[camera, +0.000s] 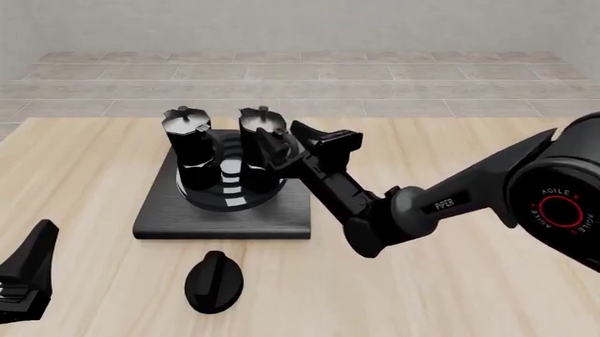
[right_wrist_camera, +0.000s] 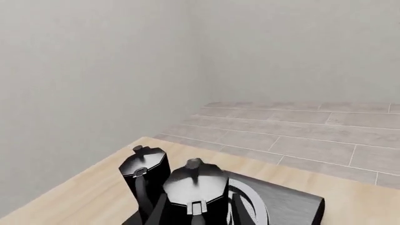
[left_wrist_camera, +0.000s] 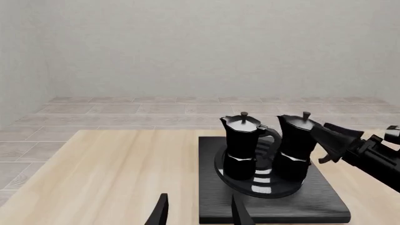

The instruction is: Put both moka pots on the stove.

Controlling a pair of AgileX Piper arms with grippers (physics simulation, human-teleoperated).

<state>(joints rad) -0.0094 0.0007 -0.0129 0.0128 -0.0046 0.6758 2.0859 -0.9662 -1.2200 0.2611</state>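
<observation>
Both moka pots stand upright on the burner rings of the black stove [camera: 281, 217]. The left moka pot [camera: 192, 151] [left_wrist_camera: 242, 145] [right_wrist_camera: 145, 176] stands free. The right moka pot [camera: 260, 151] [left_wrist_camera: 296, 147] [right_wrist_camera: 196, 187] has my right gripper [camera: 300, 144] [left_wrist_camera: 326, 144] close beside it on its right, open, with one finger near the pot's body. My left gripper [camera: 28, 281] [left_wrist_camera: 200, 213] hangs low at the table's near left, open and empty, well short of the stove. The right wrist view looks down on both lids; its own fingers show at the bottom edge.
An oval black knob [camera: 213, 281] lies on the wooden table [camera: 468, 295] just in front of the stove. The right arm [camera: 422, 207] stretches across the table from the right. Tiled floor and grey walls lie beyond the far edge.
</observation>
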